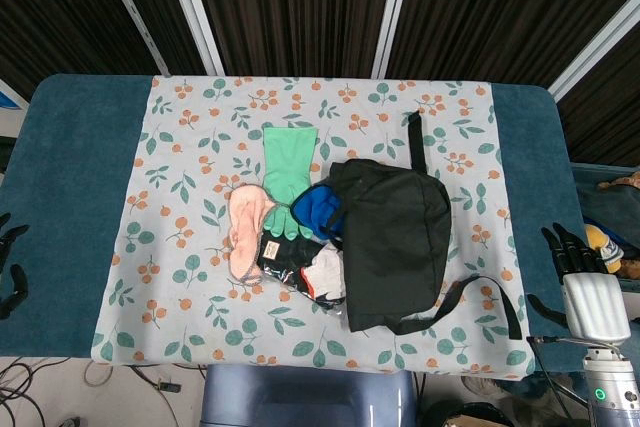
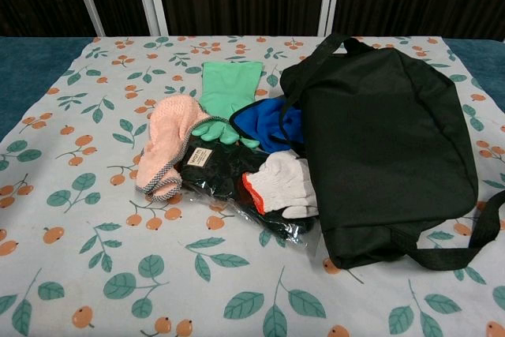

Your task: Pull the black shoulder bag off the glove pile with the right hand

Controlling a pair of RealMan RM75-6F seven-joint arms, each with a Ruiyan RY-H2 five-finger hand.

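Black shoulder bag (image 1: 395, 242) is lying at the counter's (image 1: 80, 197) centre-right, its 9 o'clock edge overlapping the glove pile (image 1: 290, 222). Soft, limp and probably light; its strap (image 1: 490, 297) at 5 o'clock is offering the handiest hold. Right hand (image 1: 575, 257) is waiting at 3 o'clock, fingers apart, holding nothing.

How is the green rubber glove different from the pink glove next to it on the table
The green glove is longer, smooth and lies flat and stretched out with its fingers pointing toward the robot; the pink glove is shorter, knitted-looking, bunched, with a grey-trimmed edge. The green glove's fingertips rest against the blue glove by the black shoulder bag; the pink glove lies further from the bag, at the pile's edge. Both lie on the floral cloth, untouched by either hand.
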